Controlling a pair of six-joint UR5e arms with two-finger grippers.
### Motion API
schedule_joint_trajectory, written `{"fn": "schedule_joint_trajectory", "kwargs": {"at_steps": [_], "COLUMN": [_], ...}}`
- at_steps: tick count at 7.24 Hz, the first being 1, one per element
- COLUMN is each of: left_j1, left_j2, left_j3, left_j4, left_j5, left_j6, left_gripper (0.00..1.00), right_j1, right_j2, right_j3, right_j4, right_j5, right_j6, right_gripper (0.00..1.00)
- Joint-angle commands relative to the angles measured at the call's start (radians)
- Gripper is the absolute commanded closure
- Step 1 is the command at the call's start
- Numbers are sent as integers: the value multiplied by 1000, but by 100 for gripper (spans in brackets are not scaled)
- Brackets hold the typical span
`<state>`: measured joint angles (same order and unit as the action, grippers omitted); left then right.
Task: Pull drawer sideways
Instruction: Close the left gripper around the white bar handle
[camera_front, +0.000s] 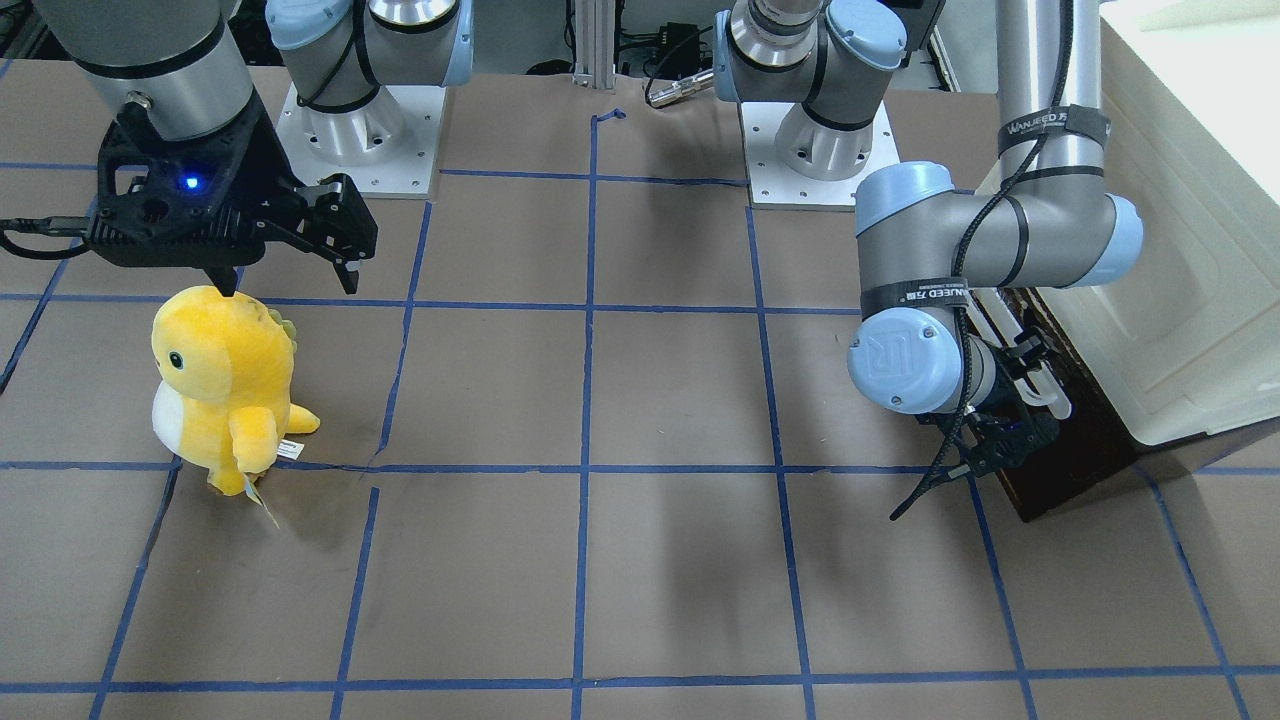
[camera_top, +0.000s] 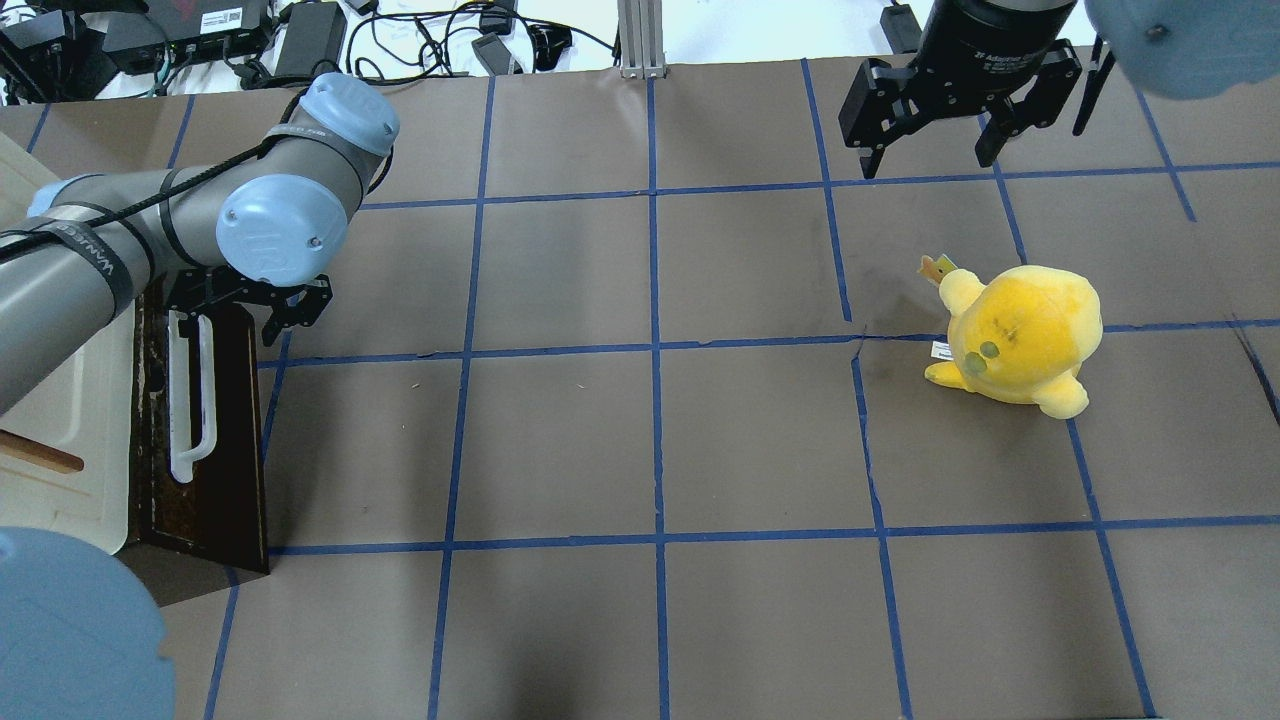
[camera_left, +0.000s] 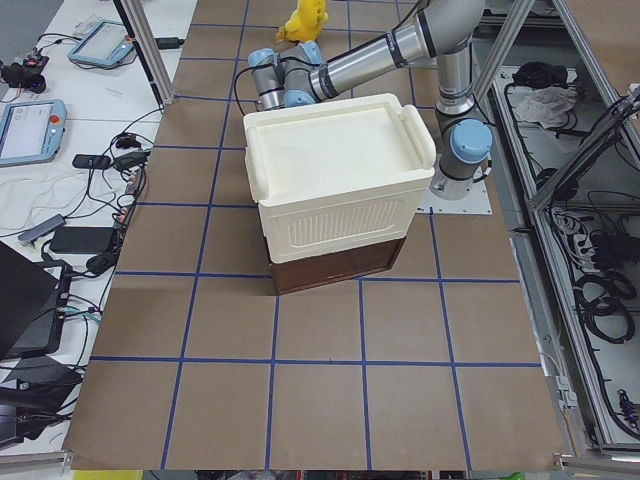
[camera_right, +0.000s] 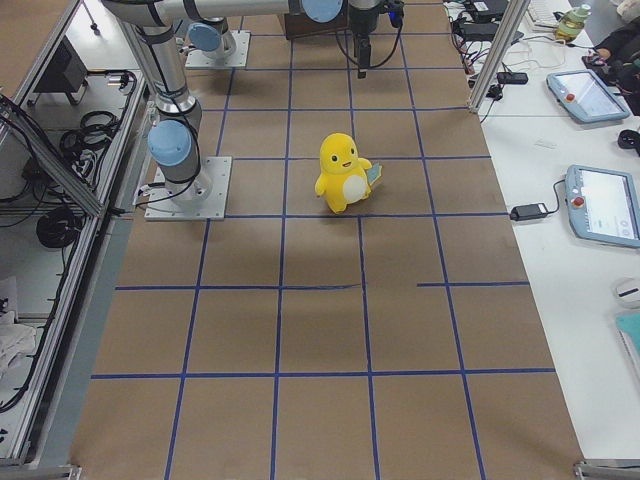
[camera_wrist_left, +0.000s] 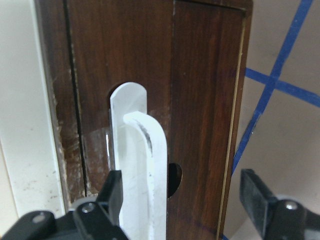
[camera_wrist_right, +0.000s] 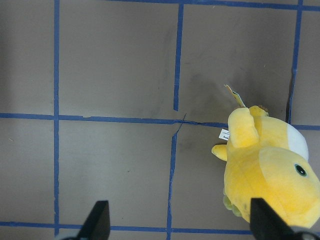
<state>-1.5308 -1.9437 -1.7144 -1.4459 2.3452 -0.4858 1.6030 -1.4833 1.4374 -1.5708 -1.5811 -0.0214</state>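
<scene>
Left jaws apart astride smooth white bar handle on dark wood-grain drawer; right jaws likewise apart.

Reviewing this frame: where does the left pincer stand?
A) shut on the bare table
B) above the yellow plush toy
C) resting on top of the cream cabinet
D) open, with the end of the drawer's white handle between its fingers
D: in the left wrist view the white handle rises between the spread fingers of the left pincer, in front of the dark drawer.
</scene>
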Motion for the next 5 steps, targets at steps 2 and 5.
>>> {"fn": "schedule_joint_trajectory", "kwargs": {"at_steps": [2,5], "left_j1": [3,9], "left_j2": [0,3], "left_j3": [-7,-11], "left_j4": [-31,-31], "left_j5": [-9,-11], "left_j6": [-83,-85], "left_gripper": [15,34], "right_j1": [0,0], "right_j2": [0,0], "right_j3": [0,0], "right_j4": [0,0], "right_j5": [1,0], "right_j6": [-2,0], "right_gripper": [0,0]}}
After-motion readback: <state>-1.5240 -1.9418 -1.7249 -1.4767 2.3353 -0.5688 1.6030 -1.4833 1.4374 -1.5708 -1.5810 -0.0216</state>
